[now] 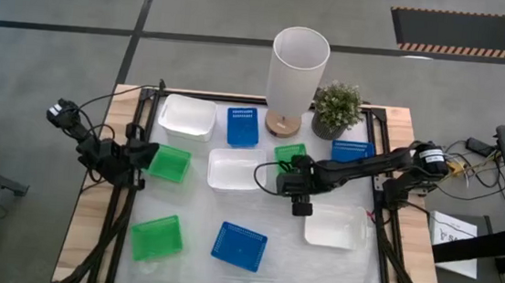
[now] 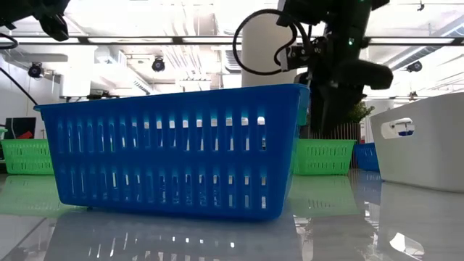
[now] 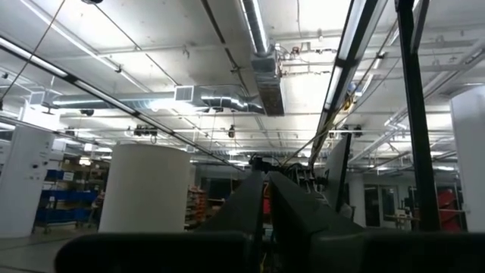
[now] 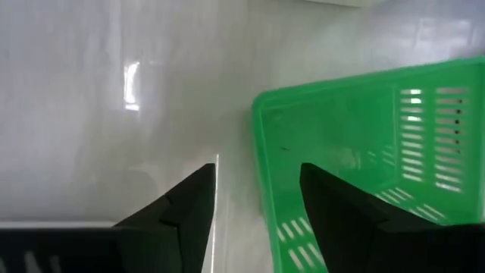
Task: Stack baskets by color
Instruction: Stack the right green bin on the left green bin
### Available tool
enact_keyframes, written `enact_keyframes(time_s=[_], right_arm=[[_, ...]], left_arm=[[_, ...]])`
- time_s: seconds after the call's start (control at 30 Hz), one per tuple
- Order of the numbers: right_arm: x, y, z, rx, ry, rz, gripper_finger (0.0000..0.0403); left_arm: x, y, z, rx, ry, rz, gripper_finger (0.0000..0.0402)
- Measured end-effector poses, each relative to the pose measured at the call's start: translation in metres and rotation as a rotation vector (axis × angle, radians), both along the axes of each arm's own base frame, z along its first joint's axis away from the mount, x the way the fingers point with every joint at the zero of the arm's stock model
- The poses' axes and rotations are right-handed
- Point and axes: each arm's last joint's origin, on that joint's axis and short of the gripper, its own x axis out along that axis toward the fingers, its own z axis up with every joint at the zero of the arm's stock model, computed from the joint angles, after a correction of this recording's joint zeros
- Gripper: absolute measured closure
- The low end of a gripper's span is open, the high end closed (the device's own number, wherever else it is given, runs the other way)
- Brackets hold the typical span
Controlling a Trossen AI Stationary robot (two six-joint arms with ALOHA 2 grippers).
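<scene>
green basket (image 4: 371, 152) rim sits between the right gripper's (image 4: 254, 201) parted jaws.

White lamp (image 1: 297, 77) beside potted plant (image 1: 337, 109).

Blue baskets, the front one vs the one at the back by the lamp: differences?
The front blue basket lies skewed to the table edges with its long side roughly crosswise; the back blue basket sits nearly square, long side pointing front to back. The front one stands alone in open space; the back one is beside a white basket. Both are empty, upright, unstacked.
</scene>
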Motion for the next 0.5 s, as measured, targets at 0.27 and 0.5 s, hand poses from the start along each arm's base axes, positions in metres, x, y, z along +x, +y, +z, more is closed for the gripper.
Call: enact_keyframes(time_s=[0.27,0.5], right_arm=[[-0.004,-0.005,-0.022,-0.006,-0.032,0.021,0.0252],[-0.007,-0.017,-0.034,0.013,-0.064,-0.015,0.0275]], left_arm=[[0.000,0.000,-0.001,0.003,0.006,-0.001,0.0394],[0.000,0.000,-0.001,0.005,0.008,-0.001,0.0394]])
